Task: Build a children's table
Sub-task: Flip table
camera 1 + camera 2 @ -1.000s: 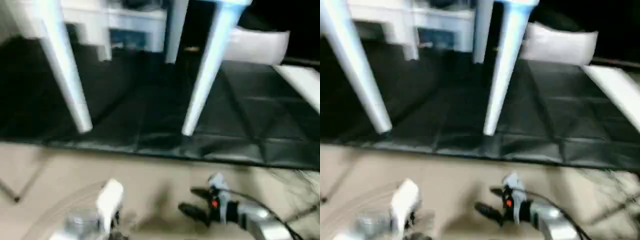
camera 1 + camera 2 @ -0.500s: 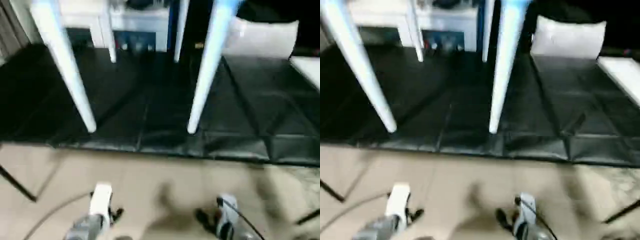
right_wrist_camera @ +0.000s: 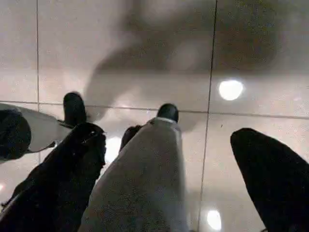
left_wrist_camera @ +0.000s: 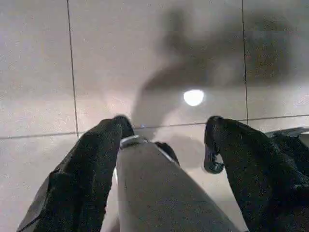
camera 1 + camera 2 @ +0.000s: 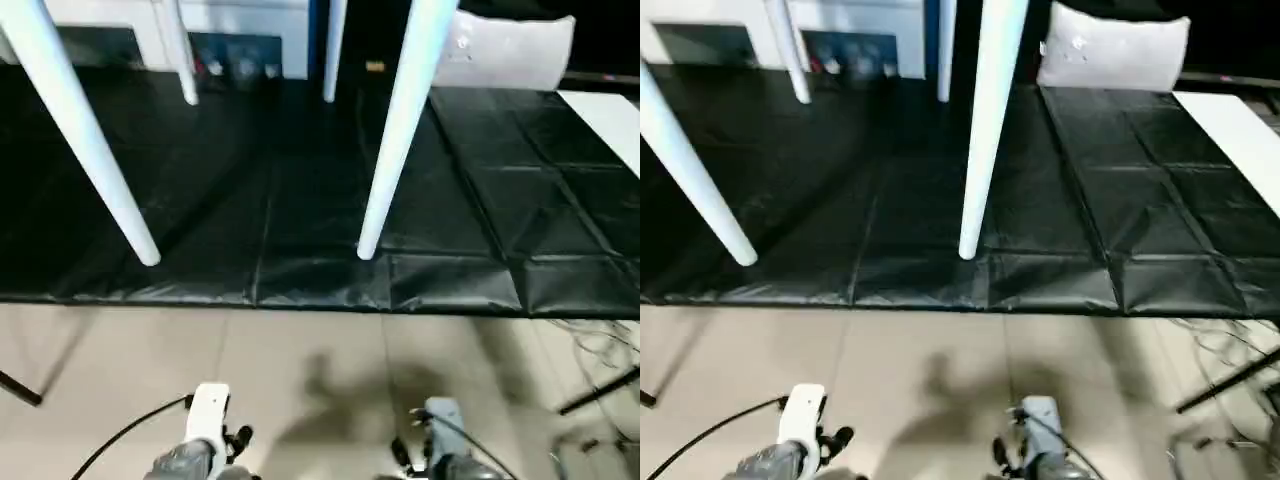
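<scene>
Children's table [image 5: 400, 130] stands ahead on black mat [image 5: 300, 200], legs upright — both grippers, left [image 4: 166, 135] and right [image 3: 166, 140], low near the body, spread open, empty, about equally far.

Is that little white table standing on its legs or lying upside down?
Standing. Its legs slope down to feet resting on the black mat; the top itself is out of the picture.

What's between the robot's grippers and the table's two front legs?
In the left eye view, bare tile floor and the black mat's edge lie between the left gripper, right gripper and front legs.
</scene>
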### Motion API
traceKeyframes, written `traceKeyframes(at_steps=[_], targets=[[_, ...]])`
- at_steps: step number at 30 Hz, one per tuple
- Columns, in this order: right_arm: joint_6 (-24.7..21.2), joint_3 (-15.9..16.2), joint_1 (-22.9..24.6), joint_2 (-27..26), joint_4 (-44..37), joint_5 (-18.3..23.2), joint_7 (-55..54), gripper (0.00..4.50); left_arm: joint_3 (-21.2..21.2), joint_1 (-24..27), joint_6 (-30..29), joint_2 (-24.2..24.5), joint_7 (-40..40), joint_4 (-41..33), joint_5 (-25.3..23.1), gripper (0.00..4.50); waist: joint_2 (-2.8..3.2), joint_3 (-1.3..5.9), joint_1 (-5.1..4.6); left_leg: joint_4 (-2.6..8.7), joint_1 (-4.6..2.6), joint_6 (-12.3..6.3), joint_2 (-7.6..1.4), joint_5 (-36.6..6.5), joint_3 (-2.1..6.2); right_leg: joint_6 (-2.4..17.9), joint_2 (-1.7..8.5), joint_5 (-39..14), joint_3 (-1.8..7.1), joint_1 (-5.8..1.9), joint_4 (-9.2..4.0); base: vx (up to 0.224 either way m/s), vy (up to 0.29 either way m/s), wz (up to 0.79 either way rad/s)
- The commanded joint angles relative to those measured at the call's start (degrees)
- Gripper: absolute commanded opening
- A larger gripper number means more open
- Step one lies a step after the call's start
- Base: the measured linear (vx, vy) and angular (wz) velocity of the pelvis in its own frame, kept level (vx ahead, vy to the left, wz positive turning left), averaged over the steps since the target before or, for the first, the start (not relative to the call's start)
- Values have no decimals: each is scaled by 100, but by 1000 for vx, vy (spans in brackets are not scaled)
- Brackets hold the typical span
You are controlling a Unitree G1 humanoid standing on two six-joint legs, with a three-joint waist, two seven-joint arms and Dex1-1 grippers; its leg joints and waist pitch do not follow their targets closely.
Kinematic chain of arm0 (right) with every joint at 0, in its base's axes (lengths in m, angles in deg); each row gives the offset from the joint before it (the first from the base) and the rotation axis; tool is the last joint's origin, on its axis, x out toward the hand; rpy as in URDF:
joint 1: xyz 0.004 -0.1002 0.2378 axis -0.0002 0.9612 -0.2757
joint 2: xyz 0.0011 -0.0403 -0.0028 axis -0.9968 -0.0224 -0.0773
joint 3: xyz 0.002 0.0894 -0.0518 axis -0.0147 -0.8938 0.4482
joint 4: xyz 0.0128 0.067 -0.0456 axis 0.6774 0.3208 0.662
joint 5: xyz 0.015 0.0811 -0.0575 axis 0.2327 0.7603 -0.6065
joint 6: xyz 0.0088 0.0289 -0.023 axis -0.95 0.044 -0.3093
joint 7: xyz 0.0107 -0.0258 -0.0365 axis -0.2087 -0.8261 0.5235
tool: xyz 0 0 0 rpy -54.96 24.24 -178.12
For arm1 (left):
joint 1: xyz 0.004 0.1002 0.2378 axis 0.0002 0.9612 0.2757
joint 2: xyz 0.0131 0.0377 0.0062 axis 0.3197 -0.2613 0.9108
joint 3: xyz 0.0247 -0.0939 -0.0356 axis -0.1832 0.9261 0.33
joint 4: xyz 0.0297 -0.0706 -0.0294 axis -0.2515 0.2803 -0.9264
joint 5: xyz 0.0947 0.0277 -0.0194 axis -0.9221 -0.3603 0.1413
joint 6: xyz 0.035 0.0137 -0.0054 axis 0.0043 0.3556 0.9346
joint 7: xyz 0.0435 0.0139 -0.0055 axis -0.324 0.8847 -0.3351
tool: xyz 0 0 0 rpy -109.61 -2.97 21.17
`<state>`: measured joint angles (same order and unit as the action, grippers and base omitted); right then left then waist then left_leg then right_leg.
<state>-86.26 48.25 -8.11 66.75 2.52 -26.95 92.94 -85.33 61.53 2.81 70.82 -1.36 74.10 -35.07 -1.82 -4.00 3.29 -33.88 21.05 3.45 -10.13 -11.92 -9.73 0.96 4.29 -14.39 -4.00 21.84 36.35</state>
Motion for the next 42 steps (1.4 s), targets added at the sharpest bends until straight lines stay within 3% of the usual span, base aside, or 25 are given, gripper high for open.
traceKeyframes(at_steps=[1, 12, 15, 21, 42], targets=[[-90, -97, -3, -7, 91, 43, -132, 450, 155, 47, 14, 61, 29, 117, 47, 347, 58, 201, 0, 488, -37, -515, -440, -967, 139, 1445, 538, -34, 350, -215, -485, 0, 0, 0], [-189, -326, 25, -169, 180, 7, -378, 450, 191, -32, 44, 65, 0, 236, 6, 347, 77, 177, 18, 490, -45, -417, -440, -1057, 115, 1470, 577, -130, 391, -207, -512, 0, 0, 0], [-319, -427, 20, 113, 184, 68, -173, 450, 224, -54, 37, 40, 5, 257, -10, 347, 60, 170, 5, 488, -40, -441, -440, -1012, 111, 1466, 562, -64, 387, -217, -505, 0, 0, 0], [-319, -427, 20, 113, 184, 68, -173, 450, 224, -54, 37, 40, 5, 257, -10, 347, 61, 164, 14, 479, -43, -491, -430, -995, 102, 1453, 576, -150, 390, -208, -525, 0, 0, 0], [-319, -427, 20, 113, 184, 68, -173, 450, 224, -54, 37, 40, 5, 257, -10, 347, 73, 139, 3, 517, -40, -398, -448, -1136, 108, 1414, 576, -383, 404, -182, -558, 0, 0, 0]])
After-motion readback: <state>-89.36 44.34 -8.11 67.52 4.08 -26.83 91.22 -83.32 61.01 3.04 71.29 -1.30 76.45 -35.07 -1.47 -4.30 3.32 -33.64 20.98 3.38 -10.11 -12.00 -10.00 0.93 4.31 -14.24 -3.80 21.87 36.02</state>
